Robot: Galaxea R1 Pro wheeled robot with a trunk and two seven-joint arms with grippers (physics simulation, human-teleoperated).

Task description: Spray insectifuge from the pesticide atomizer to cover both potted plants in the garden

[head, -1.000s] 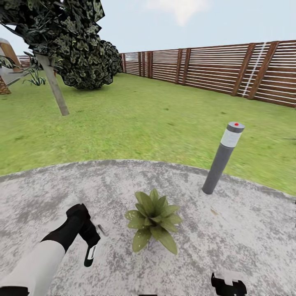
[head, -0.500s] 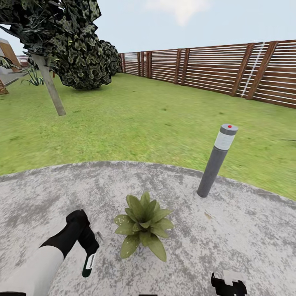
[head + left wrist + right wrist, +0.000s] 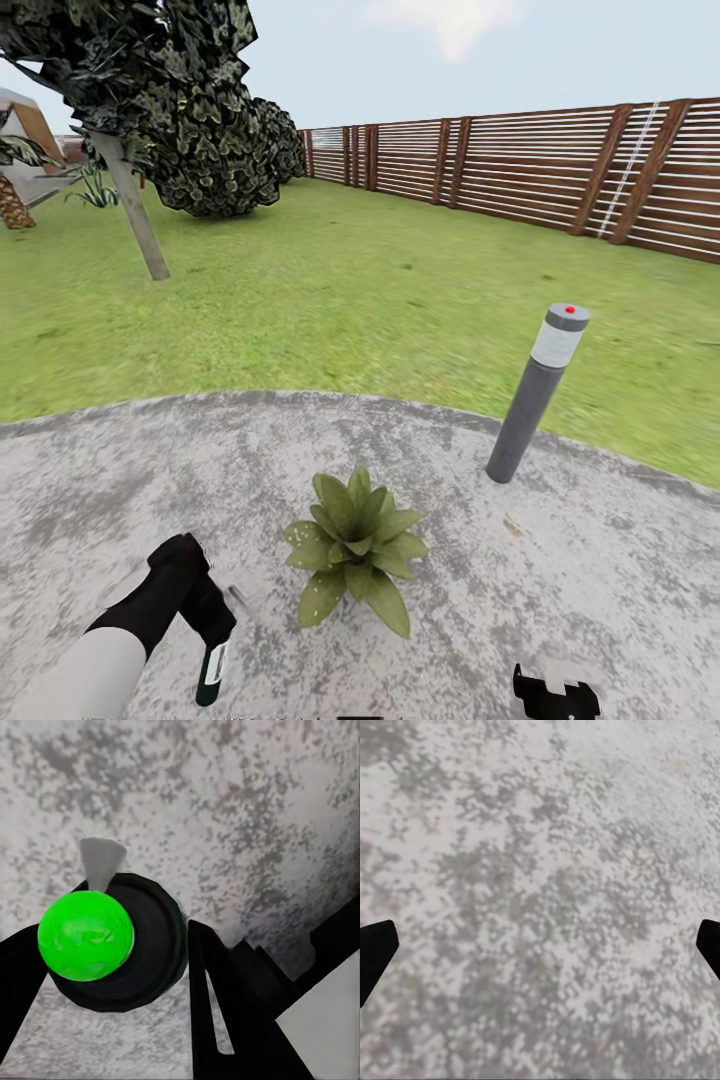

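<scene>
The pesticide atomizer (image 3: 212,672) is gripped in the left tool (image 3: 207,628), whose fingers are closed against the bottle's sides, above the grey paving (image 3: 600,580) just beside the potted plant (image 3: 354,545). The right tool (image 3: 540,945) is spread wide over bare paving, with nothing between its fingertips.

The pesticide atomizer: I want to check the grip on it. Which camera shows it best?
The head view: the pesticide atomizer hangs lengthwise in the left gripper, label visible, beside the potted plant. The left wrist view sees it end-on, between the fingers.
</scene>
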